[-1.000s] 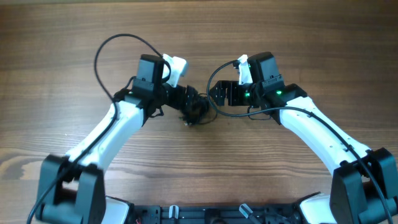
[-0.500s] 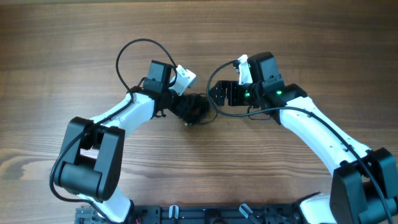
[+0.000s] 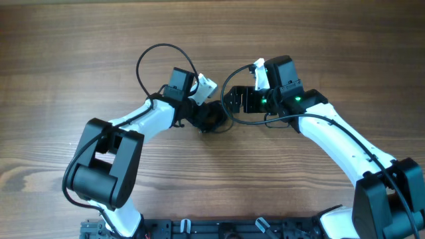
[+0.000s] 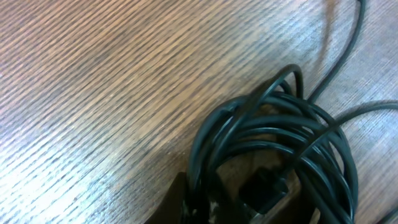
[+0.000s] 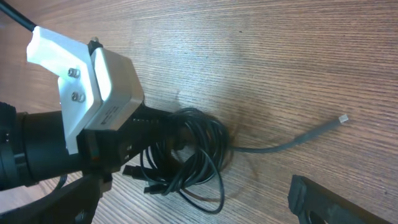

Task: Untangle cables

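Observation:
The cables (image 3: 212, 119) lie as a tangled coil of thin dark cords on the wooden table, between my two grippers. My left gripper (image 3: 203, 114) reaches into the coil from the left and is shut on some of its strands. The left wrist view shows the looped cables (image 4: 280, 143) at the lower right, with a dark fingertip (image 4: 180, 202) pressed against them at the bottom. Just right of the coil, my right gripper (image 3: 232, 101) is open, apart from the cords. Its view shows the cables (image 5: 186, 152), small plugs at the lower left, and one loose end (image 5: 298, 140) trailing right.
A thick black arm cable (image 3: 159, 53) loops up behind the left wrist, and another (image 3: 229, 79) curves by the right wrist. Bare wooden tabletop (image 3: 332, 40) surrounds the coil. The arm bases stand at the front edge.
The left arm has moved down into the coil and its jaws have shut on the strands. The right arm and the coil have stayed in place.

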Tool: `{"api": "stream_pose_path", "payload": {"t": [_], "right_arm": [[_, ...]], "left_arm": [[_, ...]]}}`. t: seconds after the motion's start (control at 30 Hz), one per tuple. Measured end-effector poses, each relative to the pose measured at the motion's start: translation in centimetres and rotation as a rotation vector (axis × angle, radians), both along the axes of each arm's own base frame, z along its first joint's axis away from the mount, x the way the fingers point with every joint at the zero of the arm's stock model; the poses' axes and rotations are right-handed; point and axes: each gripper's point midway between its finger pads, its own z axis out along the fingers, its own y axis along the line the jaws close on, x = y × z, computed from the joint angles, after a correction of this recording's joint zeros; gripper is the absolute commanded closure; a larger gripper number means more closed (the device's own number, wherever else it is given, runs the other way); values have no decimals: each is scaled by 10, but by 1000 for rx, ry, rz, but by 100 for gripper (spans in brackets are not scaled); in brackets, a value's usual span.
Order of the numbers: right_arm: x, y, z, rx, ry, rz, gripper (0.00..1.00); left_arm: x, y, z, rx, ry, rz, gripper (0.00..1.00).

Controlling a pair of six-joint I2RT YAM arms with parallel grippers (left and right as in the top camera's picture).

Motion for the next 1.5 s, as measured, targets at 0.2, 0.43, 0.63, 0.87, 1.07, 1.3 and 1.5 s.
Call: {"api": "stream_pose_path", "payload": {"t": [0.2,0.43,0.63,0.87,1.07,1.3,1.5], "right_arm": [[0,0,0,0,0,0,1],[-6,11,5,146,158,-141,45],[-21,52,9,132,110,-84,26],[-4,43,0,-61,-63,-177,22],[2,-9,-44,-186,86,-398,2],[-7,-3,-35,-111,106,-125,10],[0,35,82,180,-200,33,56]], "left_arm": [[13,49,0,63,86,543,96],[4,80,44,25,58,826,96],[5,82,105,-79,-52,842,96],[-24,61,121,-175,62,752,96],[-42,46,181,-322,-26,608,96],[-35,63,191,-154,-218,462,96],[-31,64,195,-33,-333,269,96]]}}
